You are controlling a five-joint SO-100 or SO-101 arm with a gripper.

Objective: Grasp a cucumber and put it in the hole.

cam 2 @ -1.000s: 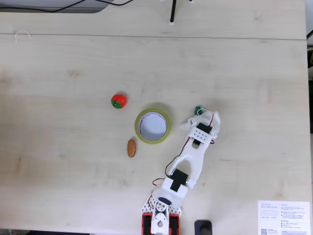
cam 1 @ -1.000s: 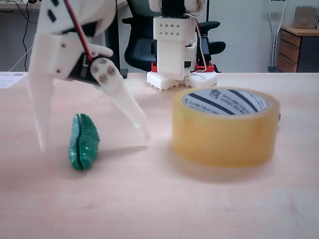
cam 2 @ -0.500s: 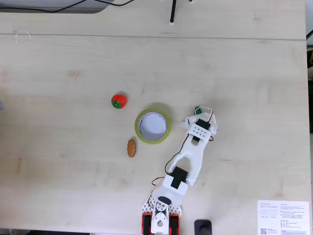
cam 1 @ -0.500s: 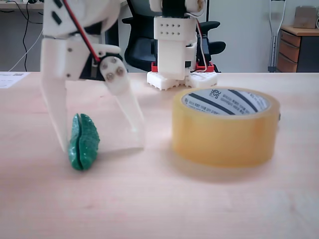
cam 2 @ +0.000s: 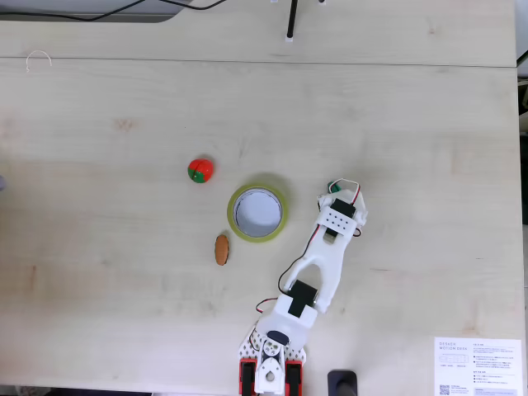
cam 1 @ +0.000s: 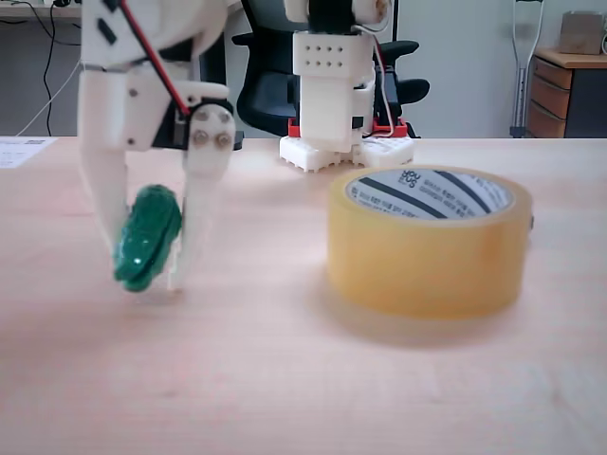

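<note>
The teal-green cucumber [cam 1: 146, 238] is pinched between the two white fingers of my gripper [cam 1: 147, 270], tilted, with its lower end at or just above the table. The gripper is shut on it. From above, a sliver of the cucumber [cam 2: 332, 186] peeks out past the gripper [cam 2: 337, 191]. The yellowish tape roll [cam 1: 428, 242] lies flat to the right in the low fixed view, its hole [cam 1: 429, 194] facing up. In the top-down fixed view the roll [cam 2: 258, 213] sits left of the gripper, and its hole [cam 2: 257, 212] shows as a white circle.
A red toy tomato [cam 2: 200, 170] and a small brown oblong toy [cam 2: 221, 249] lie left of the roll. The arm's base [cam 2: 271, 369] is at the near table edge. A white printed sheet [cam 2: 478, 367] lies at the lower right corner.
The fingers have closed from wide apart onto the cucumber. It has tipped from lying on the table to tilted between them, shifted slightly left.
</note>
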